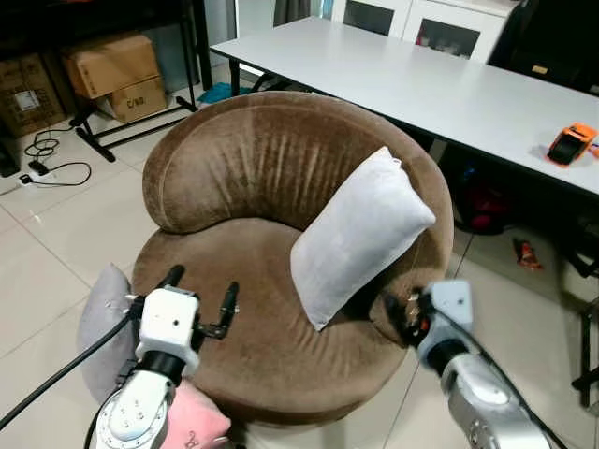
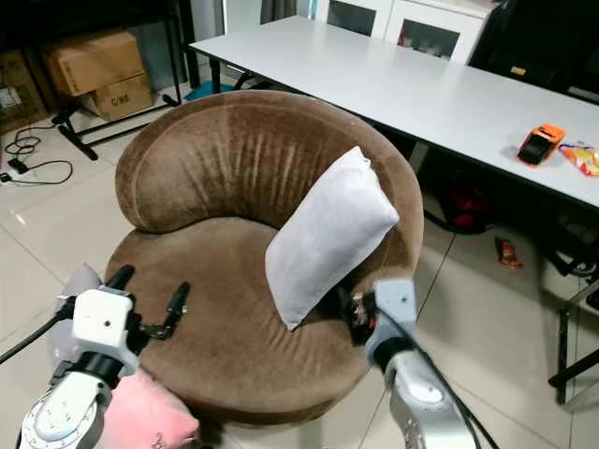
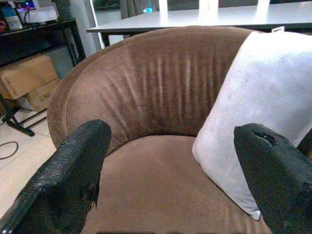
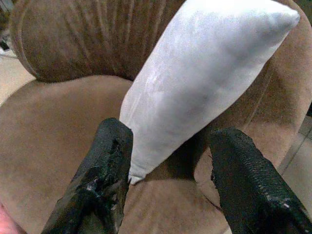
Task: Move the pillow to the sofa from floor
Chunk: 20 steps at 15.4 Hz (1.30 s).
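head cameras look down on sofa [image 1: 281, 243], wrist cameras close, facing it

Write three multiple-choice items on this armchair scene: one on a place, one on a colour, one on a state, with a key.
1. Where is the white pillow?
A. On the floor by the boxes
B. On the brown sofa, leaning against its right side
C. On the white table

2. What colour is the pillow next to the grey one on the floor by the sofa's left side?
A. Green
B. Black
C. Pink

3. How is the left end effector?
A. Open, holding nothing
B. Shut on the white pillow
C. Shut on a cable

Key: 1 B, the pillow stands tilted on the seat against the sofa's side. 2 C, a pink pillow lies beside a grey pillow. 3 A, its black fingers spread apart over the bare seat.
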### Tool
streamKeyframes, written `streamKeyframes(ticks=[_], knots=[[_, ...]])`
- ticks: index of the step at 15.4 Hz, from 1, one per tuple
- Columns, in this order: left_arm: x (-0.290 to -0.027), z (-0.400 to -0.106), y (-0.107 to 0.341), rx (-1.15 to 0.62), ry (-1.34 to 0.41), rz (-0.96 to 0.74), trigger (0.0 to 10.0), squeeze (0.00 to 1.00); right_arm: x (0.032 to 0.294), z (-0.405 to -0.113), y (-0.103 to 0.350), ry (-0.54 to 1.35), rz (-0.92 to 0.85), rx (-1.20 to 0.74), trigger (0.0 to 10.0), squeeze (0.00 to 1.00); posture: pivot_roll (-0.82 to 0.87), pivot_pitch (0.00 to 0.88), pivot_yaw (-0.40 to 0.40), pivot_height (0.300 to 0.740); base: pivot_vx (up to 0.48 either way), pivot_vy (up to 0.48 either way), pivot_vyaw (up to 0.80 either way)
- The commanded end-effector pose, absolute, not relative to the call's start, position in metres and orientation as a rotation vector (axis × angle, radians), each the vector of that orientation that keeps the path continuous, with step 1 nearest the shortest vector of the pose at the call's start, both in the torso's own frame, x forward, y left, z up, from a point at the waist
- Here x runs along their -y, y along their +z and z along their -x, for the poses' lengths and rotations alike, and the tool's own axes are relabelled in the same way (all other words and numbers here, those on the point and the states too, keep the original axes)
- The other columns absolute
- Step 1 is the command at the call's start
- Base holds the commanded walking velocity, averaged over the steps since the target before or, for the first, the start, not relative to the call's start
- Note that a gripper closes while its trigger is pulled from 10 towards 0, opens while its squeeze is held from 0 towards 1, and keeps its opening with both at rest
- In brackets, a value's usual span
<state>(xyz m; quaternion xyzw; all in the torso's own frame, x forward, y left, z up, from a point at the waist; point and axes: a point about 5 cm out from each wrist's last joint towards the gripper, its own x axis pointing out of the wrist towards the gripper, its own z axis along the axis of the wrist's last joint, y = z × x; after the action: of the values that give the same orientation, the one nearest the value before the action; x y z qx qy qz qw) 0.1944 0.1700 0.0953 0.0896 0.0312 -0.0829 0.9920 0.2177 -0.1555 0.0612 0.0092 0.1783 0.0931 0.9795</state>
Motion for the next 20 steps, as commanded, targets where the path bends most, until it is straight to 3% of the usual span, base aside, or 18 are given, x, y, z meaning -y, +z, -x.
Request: streamKeyframes(ticks=[1, 4, 14, 20], knots=[[-0.1708, -0.1941, 0.1009, -0.041, -0.171, -0.18, 10.0, 0.0, 0.1552, -0.2161, 0.0615, 0.179, 0.006, -0.365, 10.0, 0.0, 0.0, 0.0, -0.004, 0.74, 0.0, 0.0, 0.0], [-0.1665, -0.1986, 0.0974, -0.054, -0.185, -0.155, 10.0, 0.0, 0.1544, -0.2176, 0.067, 0.145, -0.015, -0.367, 10.0, 0.0, -0.02, 0.0, -0.001, 0.74, 0.0, 0.0, 0.0], [-0.1661, -0.1971, 0.0946, -0.059, -0.16, -0.144, 10.0, 0.0, 0.1578, -0.2242, 0.0678, 0.15, 0.016, -0.41, 10.0, 0.0, -0.02, 0.0, -0.037, 0.74, -0.253, 0.0, 0.0], [-0.1675, -0.1967, 0.0936, -0.065, -0.141, -0.135, 10.0, 0.0, 0.1579, -0.2245, 0.0678, 0.156, 0.021, -0.408, 10.0, 0.0, -0.02, 0.0, -0.041, 0.74, 0.0, 0.121, 0.0]])
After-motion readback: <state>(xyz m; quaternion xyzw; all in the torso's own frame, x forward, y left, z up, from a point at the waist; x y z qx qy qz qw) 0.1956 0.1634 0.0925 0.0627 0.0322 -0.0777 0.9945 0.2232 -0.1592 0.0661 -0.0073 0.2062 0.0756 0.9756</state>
